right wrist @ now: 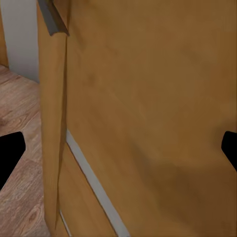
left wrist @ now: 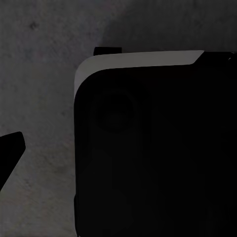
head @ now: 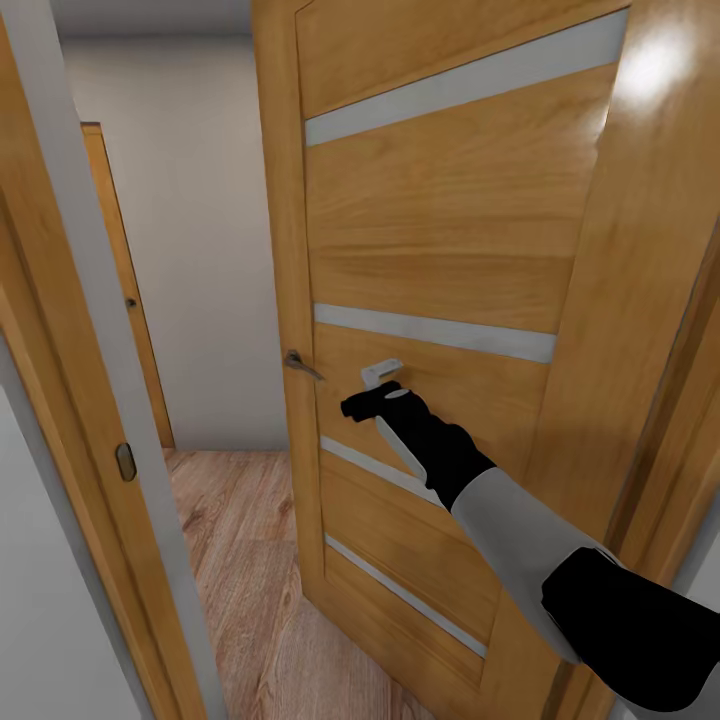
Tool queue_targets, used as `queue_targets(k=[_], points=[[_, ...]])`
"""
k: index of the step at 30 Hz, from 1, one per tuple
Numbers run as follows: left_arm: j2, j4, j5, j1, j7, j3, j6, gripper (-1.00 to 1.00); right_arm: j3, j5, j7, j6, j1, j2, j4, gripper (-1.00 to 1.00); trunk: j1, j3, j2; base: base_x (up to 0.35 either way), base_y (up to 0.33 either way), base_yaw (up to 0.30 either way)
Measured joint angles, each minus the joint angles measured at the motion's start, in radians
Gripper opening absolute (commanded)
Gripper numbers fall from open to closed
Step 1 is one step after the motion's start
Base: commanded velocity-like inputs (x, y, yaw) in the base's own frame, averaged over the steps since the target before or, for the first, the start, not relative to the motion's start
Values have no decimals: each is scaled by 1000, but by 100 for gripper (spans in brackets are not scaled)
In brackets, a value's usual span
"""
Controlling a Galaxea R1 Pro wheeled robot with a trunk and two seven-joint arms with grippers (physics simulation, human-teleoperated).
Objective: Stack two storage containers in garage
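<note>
The right tool (head: 372,400) sits spread open against the door (head: 450,240), holding nothing. The handle (head: 300,364) lies just beside it toward the door's free edge; the gap opens past that.

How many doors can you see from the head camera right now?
2. The open wooden door stands right ahead, with the right gripper against its face. A second door sits down the hallway at left, partly hidden by the frame.

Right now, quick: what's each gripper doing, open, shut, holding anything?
Right gripper: open, empty, fingers spread in front of the wooden door.
Left gripper: cannot tell; one fingertip shows in its dark wrist view.
</note>
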Motion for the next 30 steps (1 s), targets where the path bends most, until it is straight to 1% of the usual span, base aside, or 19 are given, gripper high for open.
queue_targets(k=[3, 8, 10, 12, 14, 19, 25, 30], points=[[0, 0, 0, 0, 0, 0, 0, 100, 3, 0, 11, 0, 0, 0, -2, 100, 0, 0, 0, 81, 0, 0], [0, 0, 0, 0, 0, 0, 0, 100, 22, 0, 9, 1, 0, 0, -3, 100, -1, 0, 0, 257, 0, 0], [0, 0, -1, 0, 0, 0, 0, 100, 26, -27, 13, -1, 0, 0, -3, 100, -1, 0, 0, 306, 0, 0], [0, 0, -1, 0, 0, 0, 0, 100, 27, -12, 9, 1, 0, 0, -3, 100, -1, 0, 0, 314, 0, 0], [0, 0, -1, 0, 0, 0, 0, 100, 27, -18, 8, 1, 0, 0, -3, 100, -1, 0, 0, 317, 0, 0], [1, 0, -1, 0, 0, 0, 0, 100, 28, -16, 7, 2, 0, 0, -2, 100, -1, 0, 0, 290, 0, 0], [0, 0, -1, 0, 0, 0, 0, 100, 29, -12, 3, 2, 0, 0, 4, 100, 0, 0, 0, 61, 0, 0], [0, 0, -1, 0, 0, 0, 0, 100, 31, -26, -25, 2, 0, 0, 11, 100, 0, 0, 0, 6, 0, 0]])
